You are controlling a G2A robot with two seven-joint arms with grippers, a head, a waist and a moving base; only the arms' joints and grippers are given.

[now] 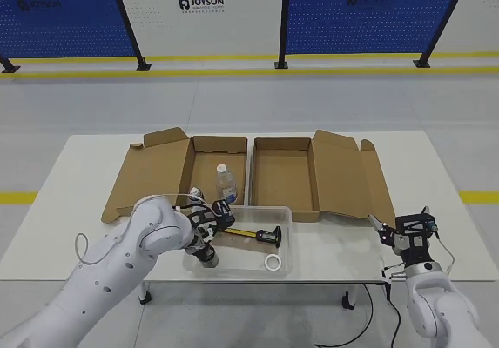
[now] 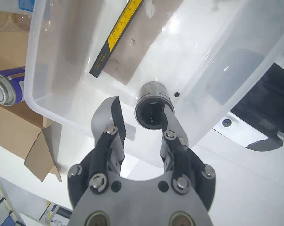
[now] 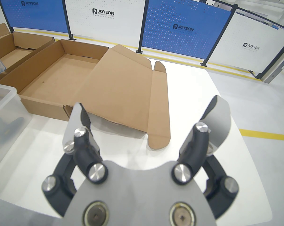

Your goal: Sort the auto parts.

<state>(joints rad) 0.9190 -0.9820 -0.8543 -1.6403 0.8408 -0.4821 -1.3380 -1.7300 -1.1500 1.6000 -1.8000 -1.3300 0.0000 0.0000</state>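
Left claw (image 2: 141,105) is held open and empty; the metal sleeve (image 2: 153,95) is found just ahead, bore turned toward it.

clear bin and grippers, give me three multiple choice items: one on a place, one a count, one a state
1. Where is the metal bearing? A in the clear bin; B on the floor; C in a drawer.
2. How many cardboard boxes lie on the table? A one; B two; C three.
3. The right gripper is: A shut on a ring; B open, holding nothing; C shut on a caliper.
Answers: 1 A, it sits within the bin's walls; 2 B, two lie side by side; 3 B, its jaws stand apart.
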